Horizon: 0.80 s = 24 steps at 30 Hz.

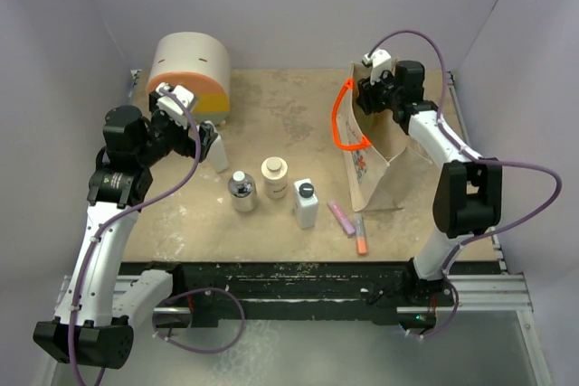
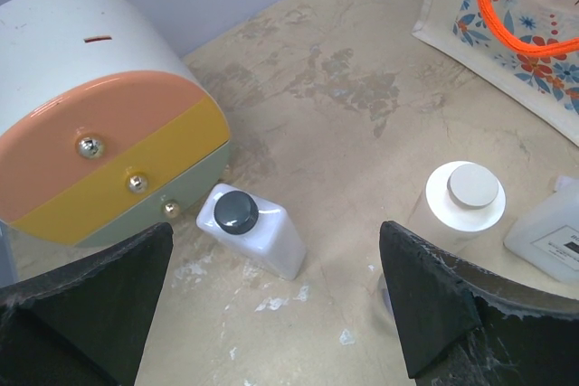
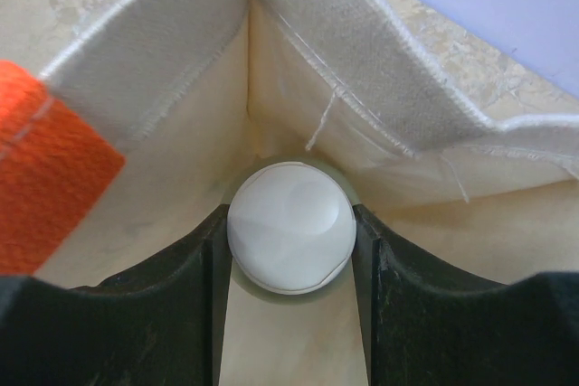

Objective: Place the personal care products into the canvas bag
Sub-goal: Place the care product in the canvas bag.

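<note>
My right gripper (image 1: 377, 89) reaches down into the mouth of the beige canvas bag (image 1: 387, 164). In the right wrist view the right gripper (image 3: 289, 255) is shut on a bottle's round cream cap (image 3: 289, 226), with a thin green rim showing under it, deep in a corner of the canvas bag (image 3: 163, 51). My left gripper (image 2: 276, 268) hangs open above a white bottle with a black cap (image 2: 262, 237), which stands by the drawer box. A clear-grey bottle (image 1: 242, 193), a squat cream jar (image 1: 275, 177) and a second white bottle (image 1: 306, 204) stand mid-table.
The round cream, orange and yellow drawer box (image 1: 190, 70) stands at the back left, close to my left gripper (image 1: 197, 137). The bag's orange handle (image 1: 344, 128) loops out to its left. A pink stick (image 1: 341, 217) and an orange one (image 1: 361, 235) lie by the bag's front.
</note>
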Each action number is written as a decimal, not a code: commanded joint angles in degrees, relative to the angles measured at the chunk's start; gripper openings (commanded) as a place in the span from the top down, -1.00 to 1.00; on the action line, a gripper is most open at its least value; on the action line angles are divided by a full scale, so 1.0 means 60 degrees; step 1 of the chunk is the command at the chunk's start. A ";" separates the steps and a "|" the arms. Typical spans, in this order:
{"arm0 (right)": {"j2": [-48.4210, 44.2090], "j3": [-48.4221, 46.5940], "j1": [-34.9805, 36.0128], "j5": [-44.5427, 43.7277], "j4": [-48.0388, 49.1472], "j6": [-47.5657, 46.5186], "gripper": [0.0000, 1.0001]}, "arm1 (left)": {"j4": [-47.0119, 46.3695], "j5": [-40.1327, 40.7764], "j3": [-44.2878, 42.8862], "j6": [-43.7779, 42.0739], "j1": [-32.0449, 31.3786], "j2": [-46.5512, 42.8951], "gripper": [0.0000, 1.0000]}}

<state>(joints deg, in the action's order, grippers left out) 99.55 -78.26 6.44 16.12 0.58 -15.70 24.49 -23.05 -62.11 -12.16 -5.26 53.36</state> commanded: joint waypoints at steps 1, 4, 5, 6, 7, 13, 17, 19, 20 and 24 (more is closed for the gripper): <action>-0.0258 -0.0263 -0.0063 0.0227 0.1569 -0.0220 1.00 | -0.0412 -0.0300 0.0016 0.0013 0.0056 -0.0164 -0.98; -0.0127 -0.0271 -0.0062 0.0021 0.1366 -0.0281 1.00 | -0.0412 -0.0315 0.0011 0.0029 0.0056 -0.0188 -0.98; -0.0072 -0.0305 -0.0069 -0.0045 0.1280 -0.0296 1.00 | -0.0410 -0.0317 0.0022 0.0029 0.0056 -0.0196 -0.98; -0.0024 -0.0328 -0.0085 -0.0123 0.1187 -0.0305 1.00 | -0.0411 -0.0324 0.0031 0.0034 0.0056 -0.0213 -0.98; 0.0044 -0.0365 -0.0078 -0.0156 0.1030 -0.0308 1.00 | -0.0415 -0.0334 0.0038 0.0028 0.0052 -0.0210 -0.98; 0.0454 -0.0764 -0.0088 -0.0412 0.0183 -0.0302 0.81 | -0.0394 -0.0358 0.0074 0.0031 0.0056 -0.0271 -0.98; 0.0560 -0.0902 -0.0077 -0.0550 -0.0175 -0.0331 0.60 | -0.0376 -0.0373 0.0070 0.0032 0.0056 -0.0301 -0.98; 0.0544 -0.0895 -0.0078 -0.0650 -0.0244 -0.0335 0.43 | -0.0362 -0.0365 0.0065 0.0033 0.0056 -0.0307 -0.98; 0.0523 -0.0905 -0.0090 -0.0687 -0.0274 -0.0361 0.34 | -0.0361 -0.0376 0.0067 0.0027 0.0056 -0.0304 -0.98; 0.0351 -0.0937 -0.0077 -0.0819 -0.0352 -0.0396 0.01 | -0.0331 -0.0356 0.0073 -0.0017 0.0056 -0.0323 -0.98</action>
<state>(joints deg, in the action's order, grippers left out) 103.88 -80.31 6.31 13.87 -3.42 -16.45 24.49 -23.88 -61.93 -12.16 -5.26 52.45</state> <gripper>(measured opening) 0.514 0.990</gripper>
